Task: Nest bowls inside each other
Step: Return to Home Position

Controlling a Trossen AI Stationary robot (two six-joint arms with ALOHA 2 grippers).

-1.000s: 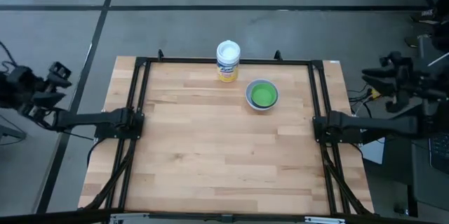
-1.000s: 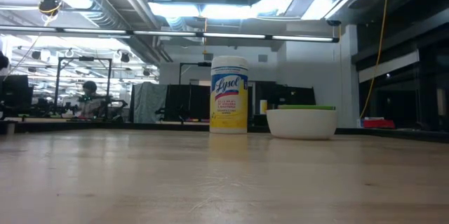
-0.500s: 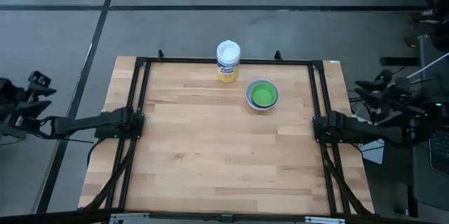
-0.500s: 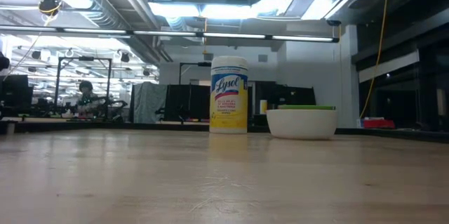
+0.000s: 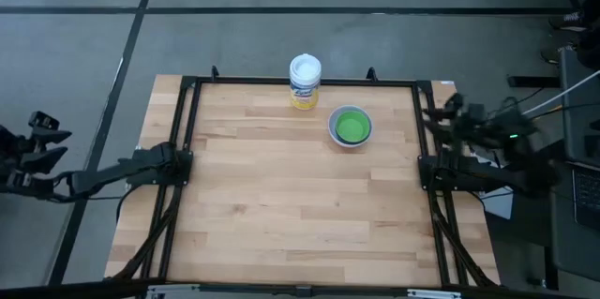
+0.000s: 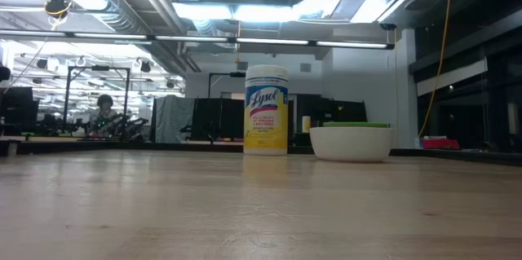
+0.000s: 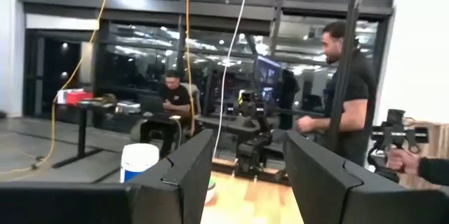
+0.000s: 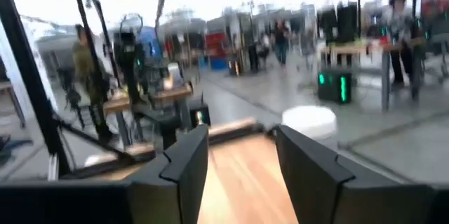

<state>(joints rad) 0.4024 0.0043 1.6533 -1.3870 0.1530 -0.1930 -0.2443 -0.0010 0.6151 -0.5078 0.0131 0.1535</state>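
Note:
The bowls (image 5: pixel 350 127) stand as one nest on the far right part of the wooden table, resting on the outer bowl's base. A green bowl shows inside a white one (image 6: pixel 351 143); any others between them are hidden. My left gripper (image 5: pixel 47 144) hangs open off the table's left edge, far from the bowls. My right gripper (image 5: pixel 437 113) is open over the table's right edge, to the right of the bowls. In the wrist views both grippers, left (image 7: pixel 249 175) and right (image 8: pixel 242 164), have nothing between their fingers.
A white-lidded cylindrical container with a yellow label (image 5: pixel 305 81) stands upright at the far edge, left of the bowls (image 6: pixel 266 110). Black frame rails (image 5: pixel 183 130) run along the table's sides. People and desks (image 7: pixel 344 90) show in the room beyond.
My right gripper has come down and in toward the table, from beyond the right edge to above it. My left gripper has swung toward the near side, staying off the table's left edge. The bowls and the container have not moved.

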